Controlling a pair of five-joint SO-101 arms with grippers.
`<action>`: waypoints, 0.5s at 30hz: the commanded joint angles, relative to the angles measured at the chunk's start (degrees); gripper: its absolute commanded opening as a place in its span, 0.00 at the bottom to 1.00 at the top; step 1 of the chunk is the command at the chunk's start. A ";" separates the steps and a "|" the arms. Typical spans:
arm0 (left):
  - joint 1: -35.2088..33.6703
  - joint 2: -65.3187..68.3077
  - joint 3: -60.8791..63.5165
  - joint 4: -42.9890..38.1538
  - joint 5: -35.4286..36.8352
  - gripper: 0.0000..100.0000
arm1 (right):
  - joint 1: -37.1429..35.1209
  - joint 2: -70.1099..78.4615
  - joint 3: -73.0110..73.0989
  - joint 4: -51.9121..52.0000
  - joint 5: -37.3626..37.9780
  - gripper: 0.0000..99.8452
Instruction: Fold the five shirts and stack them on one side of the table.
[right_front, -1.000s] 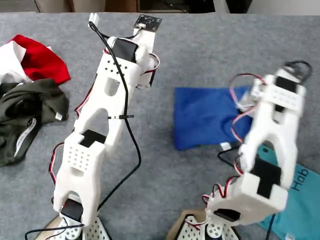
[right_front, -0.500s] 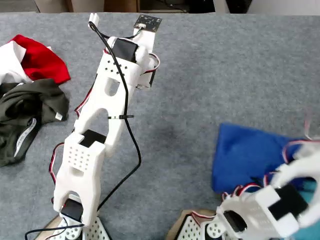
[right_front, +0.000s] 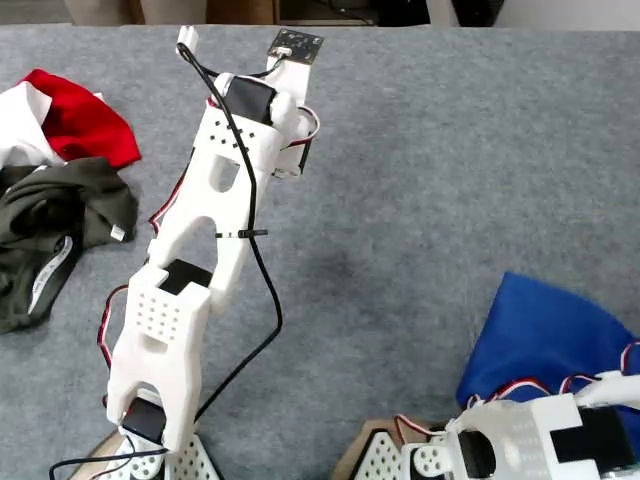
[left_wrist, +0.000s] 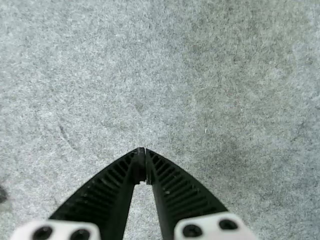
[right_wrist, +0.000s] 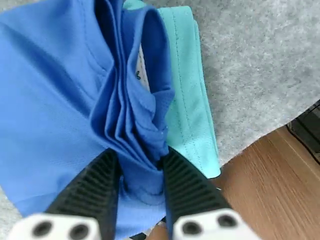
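Shirt (right_wrist: 50, 90) in right jaws, left jaws closed

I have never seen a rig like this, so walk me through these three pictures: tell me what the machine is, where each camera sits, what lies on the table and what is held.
These are two white plastic robot arms, fixed side by side at a table covered in grey felt. One picture looks down from above; in it the long left arm stretches across the table. The other two come from small cameras on each arm's wrist, looking along its black ribbed hand. The left hand is shut on nothing, above bare felt. The right hand is shut on a bunched fold of a bright blue cloth shirt, which lies partly over a teal cloth shirt near the table's edge. At the opposite side lie a crumpled red and white garment and a dark olive shirt, both unfolded.
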 joint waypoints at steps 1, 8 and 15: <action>-0.09 -1.27 -3.16 0.62 -0.53 0.02 | 1.63 -3.56 -2.95 -0.18 0.97 0.00; -0.26 -5.85 -1.05 0.62 -0.62 0.02 | 3.65 -3.56 -3.21 -0.62 0.97 0.00; -0.35 -7.43 2.02 0.62 -0.62 0.02 | 4.00 -4.00 -2.51 -0.18 1.05 0.00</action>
